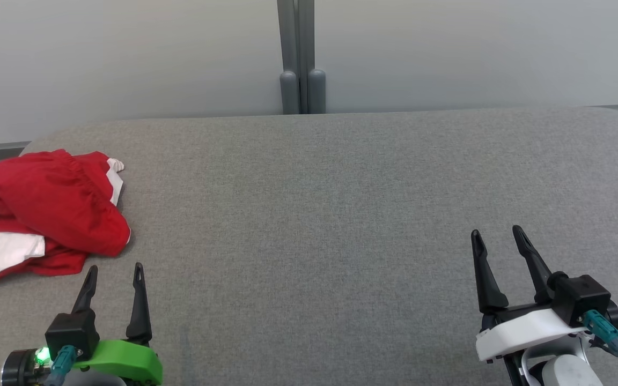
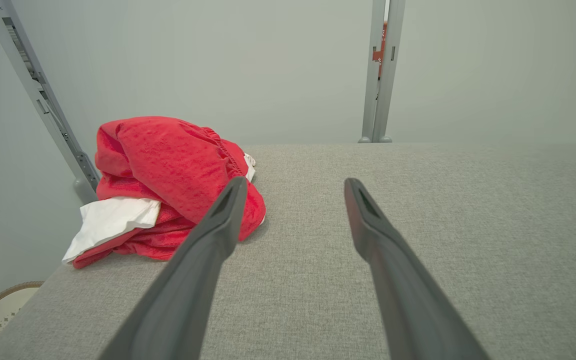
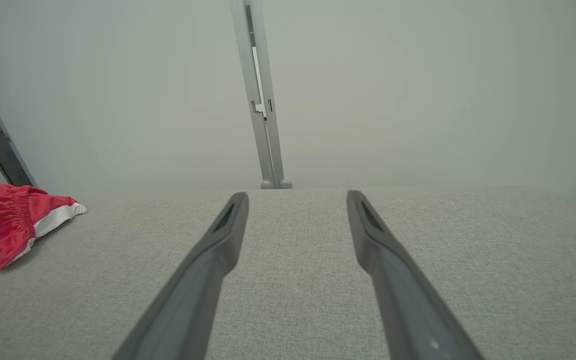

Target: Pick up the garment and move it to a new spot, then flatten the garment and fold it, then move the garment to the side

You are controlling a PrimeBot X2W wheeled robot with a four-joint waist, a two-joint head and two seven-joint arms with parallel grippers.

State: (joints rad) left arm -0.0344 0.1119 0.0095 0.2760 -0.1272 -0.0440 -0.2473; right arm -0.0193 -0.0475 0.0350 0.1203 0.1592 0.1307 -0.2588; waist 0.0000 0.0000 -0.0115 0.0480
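A crumpled red garment [image 1: 51, 209] with white trim lies heaped at the far left of the grey fabric table [image 1: 319, 214], partly over its left edge. My left gripper [image 1: 115, 269] stands open just in front of it, nothing between its fingers. In the left wrist view the garment [image 2: 168, 170] sits ahead and left of the open left gripper [image 2: 295, 184], its left finger overlapping the heap's near edge. My right gripper [image 1: 495, 232] is open at the lower right, far from the garment. The right wrist view has the garment [image 3: 3, 225] at its left edge, beyond the open right gripper [image 3: 297, 196].
A pale wall with a grey vertical post [image 1: 301, 59] runs along the table's far edge. The table's left edge [image 2: 23, 305] drops off beside the garment, with a slanted grey rail [image 2: 43, 100] behind it.
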